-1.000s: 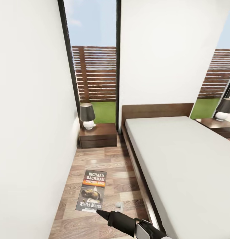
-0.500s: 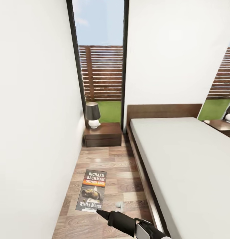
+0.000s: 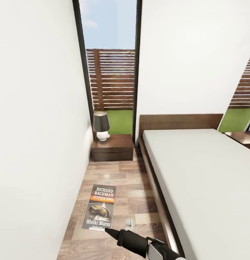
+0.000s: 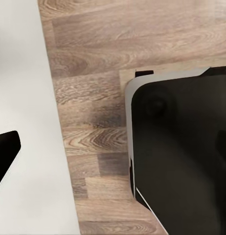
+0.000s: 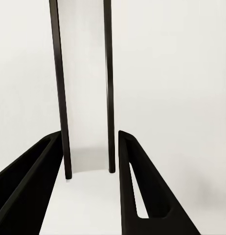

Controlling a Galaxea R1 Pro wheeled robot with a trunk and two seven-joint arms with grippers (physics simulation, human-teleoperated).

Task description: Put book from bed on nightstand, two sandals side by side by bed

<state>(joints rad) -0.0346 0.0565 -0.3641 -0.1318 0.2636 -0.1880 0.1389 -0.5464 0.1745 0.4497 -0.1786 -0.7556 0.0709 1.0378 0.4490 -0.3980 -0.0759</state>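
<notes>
The right gripper's [image 3: 107,231] fingers pinch the book [image 3: 100,207] by its near edge, holding it upright at 7 o'clock over the plank floor [image 3: 119,180]. Of the left fingers I cannot tell. Since a moment ago the view has swung a little: nightstand [image 3: 113,147] and lamp [image 3: 101,125] at 8 o'clock sit further right and slightly lower. The bed [image 3: 197,173] fills the right; book and gripper are unchanged.

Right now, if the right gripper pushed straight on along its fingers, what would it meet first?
Probably the book, whose lower corner sits at the right gripper tip; depth is unclear.
</notes>
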